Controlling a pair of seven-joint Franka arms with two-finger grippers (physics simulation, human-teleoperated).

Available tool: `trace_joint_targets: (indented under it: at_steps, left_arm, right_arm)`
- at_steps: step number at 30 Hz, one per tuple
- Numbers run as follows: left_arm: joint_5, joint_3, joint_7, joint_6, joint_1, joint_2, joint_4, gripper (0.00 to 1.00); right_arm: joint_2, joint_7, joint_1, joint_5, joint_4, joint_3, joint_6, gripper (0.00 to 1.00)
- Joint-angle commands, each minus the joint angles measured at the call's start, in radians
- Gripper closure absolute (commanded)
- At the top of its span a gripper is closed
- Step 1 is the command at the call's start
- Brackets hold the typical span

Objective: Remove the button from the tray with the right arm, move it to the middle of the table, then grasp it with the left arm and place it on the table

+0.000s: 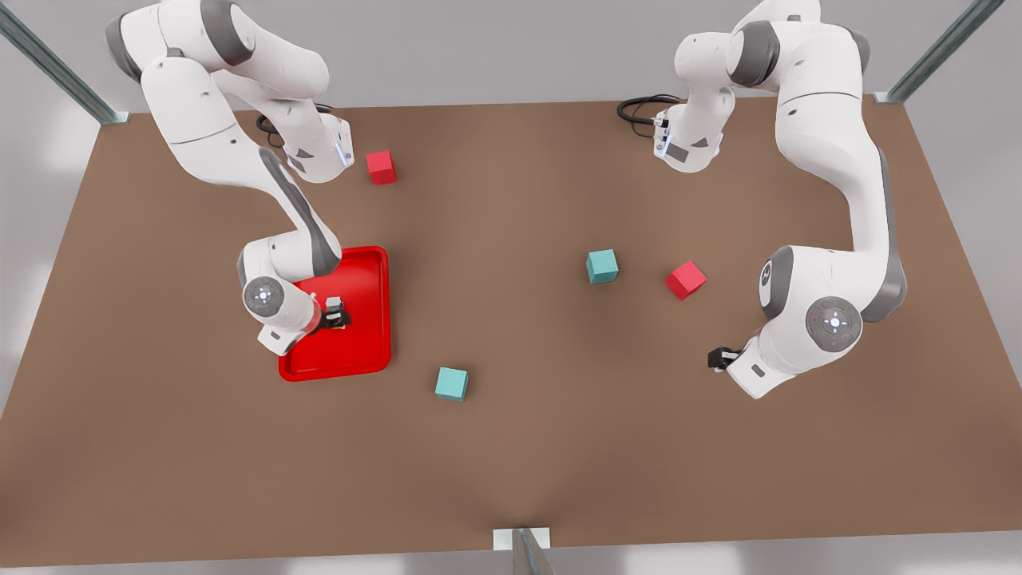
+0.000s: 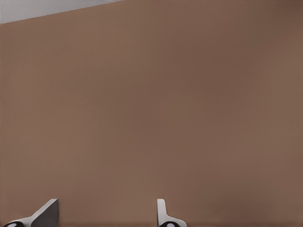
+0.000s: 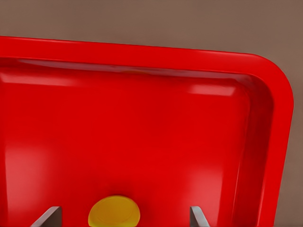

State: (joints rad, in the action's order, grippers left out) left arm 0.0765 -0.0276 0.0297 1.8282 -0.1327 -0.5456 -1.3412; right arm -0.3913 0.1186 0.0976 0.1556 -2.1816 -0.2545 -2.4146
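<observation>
At centre-left of the front view I have the right gripper point(image 1: 334, 313) lowered into the red tray point(image 1: 367, 351). Its fingers point(image 3: 47, 217) are spread to either side of the yellow-capped button point(image 3: 114, 216), not yet closed on it. The button sits on the tray floor, so every step remains. At lower right, the left gripper point(image 1: 721, 358) waits spread above bare table point(image 1: 511, 447).
</observation>
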Motion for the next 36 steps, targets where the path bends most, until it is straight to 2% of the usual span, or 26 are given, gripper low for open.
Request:
trace_joint_targets:
  at_steps: [1,16,36]
  left_arm:
    - [0.003,0.0,0.004,-0.003,0.001,0.003,0.0,0.0]
    - [0.022,0.0,0.004,-0.009,0.001,0.012,0.002,0.0]
    - [0.022,0.0,0.004,-0.007,-0.001,0.009,0.0,0.0]
  right_arm:
    - [0.0,0.001,0.001,-0.002,0.0,0.0,-0.006,0.0]
    - [0.051,0.001,0.002,-0.005,-0.124,-0.014,-0.063,0.0]
    - [0.035,0.006,0.019,0.013,-0.129,-0.025,-0.074,0.0]
